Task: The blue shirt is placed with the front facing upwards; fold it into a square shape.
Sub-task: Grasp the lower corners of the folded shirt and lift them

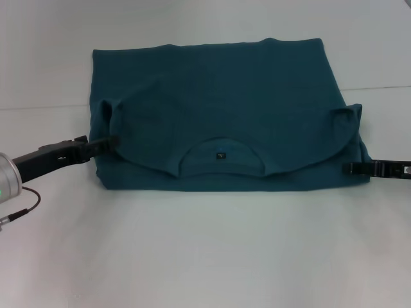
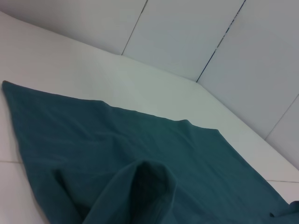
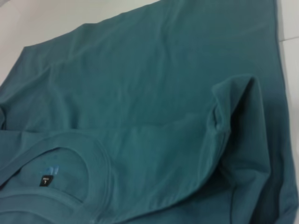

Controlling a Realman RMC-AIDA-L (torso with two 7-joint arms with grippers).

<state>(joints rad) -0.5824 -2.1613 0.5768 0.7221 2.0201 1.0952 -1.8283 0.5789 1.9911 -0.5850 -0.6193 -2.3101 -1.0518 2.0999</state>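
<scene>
The blue shirt point(image 1: 218, 109) lies on the white table, folded over on itself so the collar with its small dark neck label point(image 1: 221, 155) sits near the front edge. Its lettering is hidden. Both sleeve folds stand puckered up, one at the left point(image 1: 110, 109) and one at the right point(image 1: 347, 115). My left gripper point(image 1: 110, 141) reaches in from the left and hovers open above the shirt's left edge just below the puckered sleeve. My right gripper point(image 1: 352, 168) lies low at the shirt's right front corner. The right wrist view shows the collar point(image 3: 70, 154) and the raised sleeve fold point(image 3: 233, 107).
The white table point(image 1: 212, 250) stretches in front of the shirt and around it. A dark cable point(image 1: 26, 204) hangs from my left arm near the table's left side. Pale wall panels point(image 2: 196, 32) stand behind the table in the left wrist view.
</scene>
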